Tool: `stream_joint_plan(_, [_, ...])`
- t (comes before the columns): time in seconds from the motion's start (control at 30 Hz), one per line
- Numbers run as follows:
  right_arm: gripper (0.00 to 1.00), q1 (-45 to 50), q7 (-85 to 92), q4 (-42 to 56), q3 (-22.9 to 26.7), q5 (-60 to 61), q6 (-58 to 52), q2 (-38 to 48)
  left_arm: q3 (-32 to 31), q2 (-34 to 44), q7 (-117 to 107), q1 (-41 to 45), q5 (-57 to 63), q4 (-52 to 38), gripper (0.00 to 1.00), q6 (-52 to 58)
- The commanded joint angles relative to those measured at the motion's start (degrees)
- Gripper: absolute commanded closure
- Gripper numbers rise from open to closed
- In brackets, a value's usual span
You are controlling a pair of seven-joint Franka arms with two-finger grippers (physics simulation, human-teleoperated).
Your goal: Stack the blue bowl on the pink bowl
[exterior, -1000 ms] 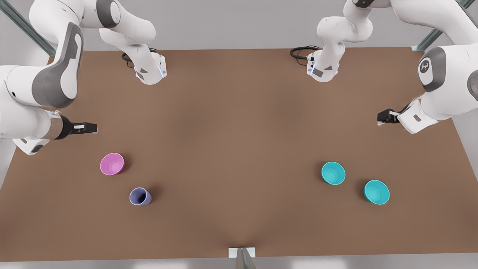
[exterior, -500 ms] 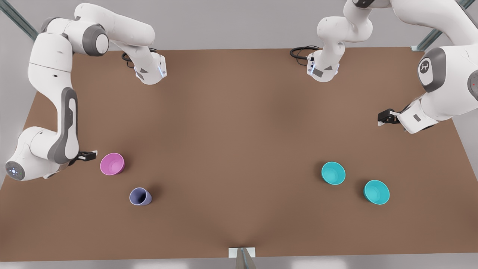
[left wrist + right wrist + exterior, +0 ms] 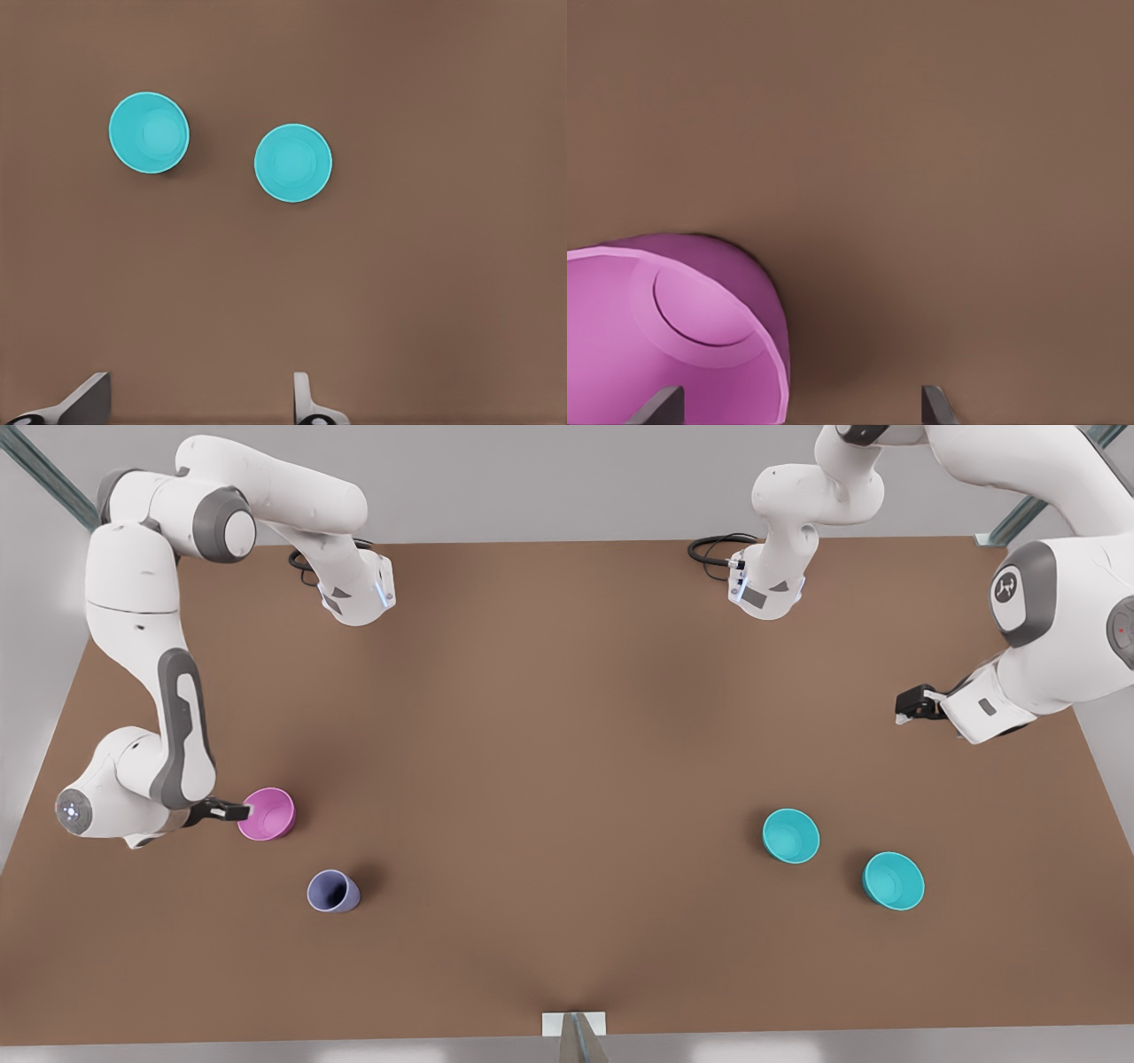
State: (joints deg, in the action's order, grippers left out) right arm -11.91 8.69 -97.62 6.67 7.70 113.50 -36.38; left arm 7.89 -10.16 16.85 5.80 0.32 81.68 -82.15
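Pink bowl upright near the surface's left edge in the front view. Right gripper at its rim; fingers apart, one fingertip over the bowl's inside, the other over bare surface beside it. No grip visible. Lavender cup near the pink bowl, toward the front edge, upright. Left gripper hangs above the surface near the right edge in the front view, arm waiting, fingers apart and holding nothing. Blue bowl upright on the right half, well apart from the pink bowl. Second teal bowl just beside it, nearer the right edge, not touching.
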Motion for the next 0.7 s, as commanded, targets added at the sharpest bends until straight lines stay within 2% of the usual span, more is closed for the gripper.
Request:
stream_joint_plan(0.0, [0.00, 0.04, 0.19, -1.52, 0.01, 1.62, 4.80, -0.27, 0.02, -0.13, 0.64, 0.00, 0.03, -0.03, 0.00, -0.03])
stream_joint_plan(0.13, [0.02, 0.31, 0.19, -1.97, -0.17, 2.50, 5.33, -1.85, 0.02, -0.13, 0.64, 0.00, 0.03, -0.03, 0.00, -0.03])
stream_joint_plan(0.23, [0.63, 0.31, 0.28, -1.88, -0.43, 2.59, 4.81, -1.76, 0.02, -0.39, 0.64, 0.00, 0.03, -0.03, 0.00, -0.03])
stream_joint_plan(0.27, [0.76, 0.31, 0.45, -1.61, -0.52, 2.59, 4.54, -1.68, 0.02, -0.39, 0.64, 0.00, 0.03, -0.03, 0.00, -0.03])
stream_joint_plan(0.3, [0.79, 0.31, 0.54, -1.44, -0.52, 2.50, 4.45, -1.59, 0.02, -0.39, 0.64, 0.00, 0.03, -0.03, 0.00, -0.03])
stream_joint_plan(0.43, [0.79, 0.83, 1.16, -0.47, -0.61, 2.50, 2.87, -1.32, 0.02, -0.39, 0.64, 0.00, 0.03, -0.03, 0.00, -0.03])
stream_joint_plan(0.53, [0.79, 2.32, 1.16, 2.16, -0.87, 6.01, -6.08, 0.69, 0.11, -0.39, 0.64, 0.00, 0.03, -0.03, 0.00, -0.03])
stream_joint_plan(0.57, [0.79, 5.31, 0.63, 4.19, -0.61, 8.56, -12.59, 1.92, 0.11, -0.39, 0.64, 0.00, 0.03, -0.03, 0.00, -0.03])
stream_joint_plan(0.67, [0.79, 11.28, -4.10, 5.85, -1.40, 16.38, -17.52, 4.65, 0.11, -0.48, 0.64, -0.08, 0.03, -0.03, 0.00, -0.03])
